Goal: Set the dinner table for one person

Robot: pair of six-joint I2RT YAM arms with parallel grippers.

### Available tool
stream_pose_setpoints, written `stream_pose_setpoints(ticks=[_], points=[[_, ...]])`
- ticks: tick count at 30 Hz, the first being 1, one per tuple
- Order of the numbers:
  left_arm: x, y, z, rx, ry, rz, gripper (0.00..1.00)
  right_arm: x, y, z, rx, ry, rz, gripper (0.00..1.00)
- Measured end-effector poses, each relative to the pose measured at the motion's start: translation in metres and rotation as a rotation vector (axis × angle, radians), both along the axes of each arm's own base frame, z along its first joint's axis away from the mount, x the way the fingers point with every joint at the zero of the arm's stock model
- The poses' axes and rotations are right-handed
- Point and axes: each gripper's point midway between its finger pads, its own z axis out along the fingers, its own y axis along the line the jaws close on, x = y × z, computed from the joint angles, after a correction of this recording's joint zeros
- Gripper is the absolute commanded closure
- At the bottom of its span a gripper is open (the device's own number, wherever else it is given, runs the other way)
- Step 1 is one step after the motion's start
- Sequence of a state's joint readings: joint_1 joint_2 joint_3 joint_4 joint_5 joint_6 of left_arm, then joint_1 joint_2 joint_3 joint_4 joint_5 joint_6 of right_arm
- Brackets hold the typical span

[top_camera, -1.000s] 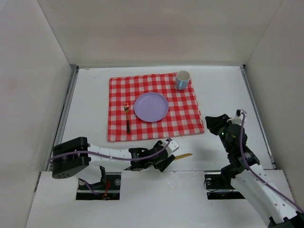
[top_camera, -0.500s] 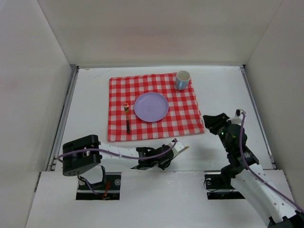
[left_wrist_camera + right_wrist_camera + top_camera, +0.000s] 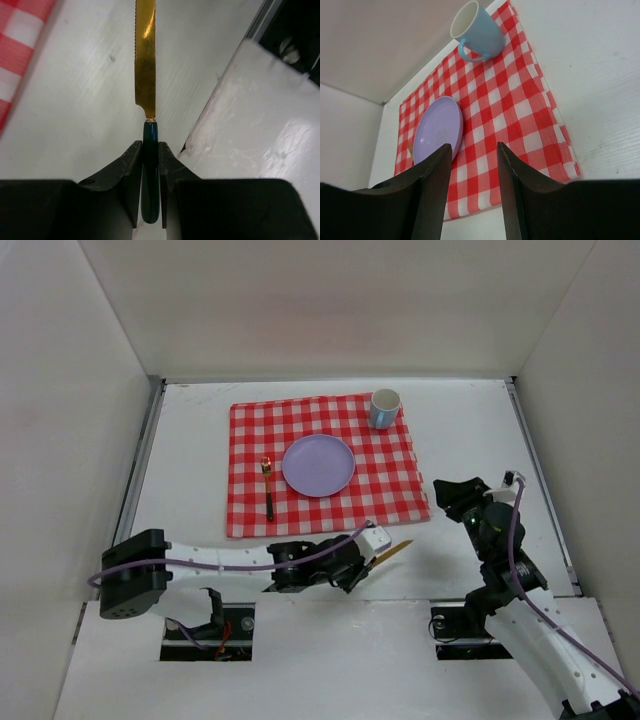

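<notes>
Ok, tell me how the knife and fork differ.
The knife is clamped by its handle in the left gripper; the fork lies free. The knife is over bare table, off the checked cloth; the fork lies on it, left of the plate. Both have dark handles and gold ends.

The dinner table [image 3: 190, 440] is enclosed on three sides by plain, matte, off-white panels: a back wall [image 3: 340, 300], a left wall [image 3: 60, 420] and a right wall [image 3: 590, 380]. Grey metal rails [image 3: 141, 470] are seen along its left and right edges. At the near edge a raised white board [image 3: 340, 660] is fitted, with two dark rectangular cut-outs [image 3: 243, 625]. Everything is lit evenly, and only soft shadows are cast.
</notes>
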State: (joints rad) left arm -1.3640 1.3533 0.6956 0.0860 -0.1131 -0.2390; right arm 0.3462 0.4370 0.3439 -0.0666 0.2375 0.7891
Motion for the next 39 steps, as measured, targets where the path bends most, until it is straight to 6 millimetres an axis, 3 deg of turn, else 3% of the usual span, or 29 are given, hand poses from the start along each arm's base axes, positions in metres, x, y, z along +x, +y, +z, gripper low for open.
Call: stream_pose_setpoints(ticks=[6, 15, 24, 31, 39], points=[[0.036, -0.028, 0.058, -0.202, -0.025, 0.108, 0.92, 0.001, 0.0, -0.003, -0.002, 0.01, -0.002, 0.52], [0.136, -0.048, 0.075, -0.328, -0.05, 0.501, 0.92, -0.001, 0.006, -0.01, -0.013, 0.039, 0.021, 0.52], [0.207, -0.04, 0.045, -0.329, 0.002, 0.803, 0.92, -0.01, 0.019, -0.014, -0.022, 0.053, 0.076, 0.52], [0.235, -0.053, 0.011, -0.283, 0.048, 0.9, 0.94, -0.016, 0.024, -0.009, -0.013, 0.035, 0.098, 0.52], [0.252, -0.043, -0.013, -0.284, 0.106, 1.019, 0.94, -0.022, 0.024, -0.01, 0.004, 0.029, 0.104, 0.51]])
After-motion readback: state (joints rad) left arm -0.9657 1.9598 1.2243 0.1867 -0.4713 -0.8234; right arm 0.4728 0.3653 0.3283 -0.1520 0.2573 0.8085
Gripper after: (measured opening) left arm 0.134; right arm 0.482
